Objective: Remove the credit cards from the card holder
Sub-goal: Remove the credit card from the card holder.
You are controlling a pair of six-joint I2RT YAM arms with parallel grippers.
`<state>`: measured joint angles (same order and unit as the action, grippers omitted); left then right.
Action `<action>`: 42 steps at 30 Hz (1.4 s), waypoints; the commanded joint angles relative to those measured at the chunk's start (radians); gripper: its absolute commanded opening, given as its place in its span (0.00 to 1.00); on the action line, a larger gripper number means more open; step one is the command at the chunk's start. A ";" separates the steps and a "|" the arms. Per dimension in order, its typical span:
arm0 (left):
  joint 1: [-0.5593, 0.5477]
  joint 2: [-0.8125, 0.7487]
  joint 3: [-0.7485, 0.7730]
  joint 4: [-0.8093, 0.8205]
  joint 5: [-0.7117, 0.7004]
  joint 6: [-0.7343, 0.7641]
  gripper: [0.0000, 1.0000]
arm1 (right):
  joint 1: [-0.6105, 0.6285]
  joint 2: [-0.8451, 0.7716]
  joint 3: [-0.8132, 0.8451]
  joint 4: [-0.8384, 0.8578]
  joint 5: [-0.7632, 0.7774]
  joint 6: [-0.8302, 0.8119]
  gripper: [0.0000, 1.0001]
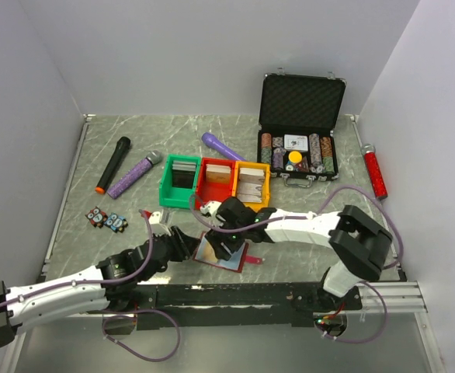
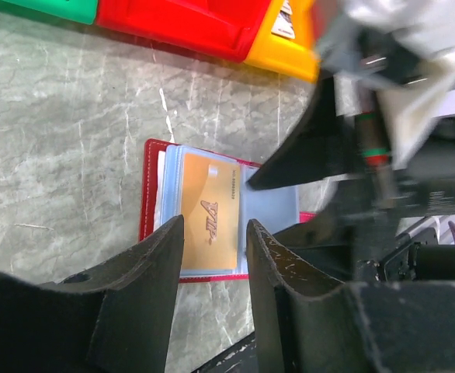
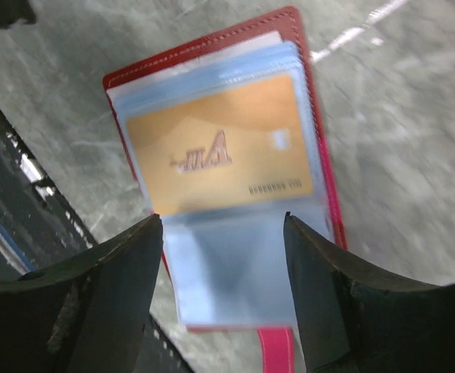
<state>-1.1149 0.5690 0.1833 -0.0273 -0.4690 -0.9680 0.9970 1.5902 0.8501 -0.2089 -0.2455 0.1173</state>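
The card holder (image 1: pixel 229 257) lies open on the table near the front edge, its dark-red cover under pale blue sleeves. A gold VIP card (image 2: pixel 212 210) sits in the top sleeve and also shows in the right wrist view (image 3: pixel 220 155). My left gripper (image 2: pixel 213 224) is open and empty, its jaws just above the near end of the holder (image 2: pixel 274 210). My right gripper (image 3: pixel 221 220) is open and empty, hovering over the empty blue sleeve of the holder (image 3: pixel 235 264). In the top view both grippers, left (image 1: pixel 190 242) and right (image 1: pixel 226 235), meet over the holder.
Green (image 1: pixel 177 183), red (image 1: pixel 217 180) and yellow (image 1: pixel 251 185) bins stand just behind the holder. A black case of poker chips (image 1: pixel 301 128) is at the back right. Microphones (image 1: pixel 112 165) lie at left and a red microphone (image 1: pixel 376 172) at right. The black rail (image 1: pixel 227 294) runs along the front.
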 commanded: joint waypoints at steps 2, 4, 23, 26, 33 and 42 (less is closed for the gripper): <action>0.001 0.054 0.001 0.096 0.041 0.021 0.45 | 0.005 -0.186 0.000 -0.105 0.080 0.022 0.72; 0.003 0.104 0.008 0.136 0.065 0.037 0.46 | 0.005 -0.251 -0.025 -0.113 0.054 0.050 0.71; 0.003 0.370 0.097 0.282 0.187 0.110 0.45 | 0.025 -0.314 -0.304 0.000 0.026 0.232 0.32; 0.003 0.367 0.105 0.257 0.179 0.109 0.45 | 0.011 -0.282 -0.283 -0.007 0.044 0.239 0.34; 0.003 0.385 0.085 0.262 0.155 0.080 0.45 | -0.101 -0.222 -0.278 0.028 0.009 0.268 0.35; 0.001 0.431 0.070 0.208 0.084 0.022 0.41 | -0.189 -0.184 -0.240 0.045 -0.006 0.262 0.34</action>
<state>-1.1149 1.0229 0.2531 0.1802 -0.3454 -0.9108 0.8337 1.3777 0.5755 -0.1612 -0.2905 0.3889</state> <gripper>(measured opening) 0.411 0.342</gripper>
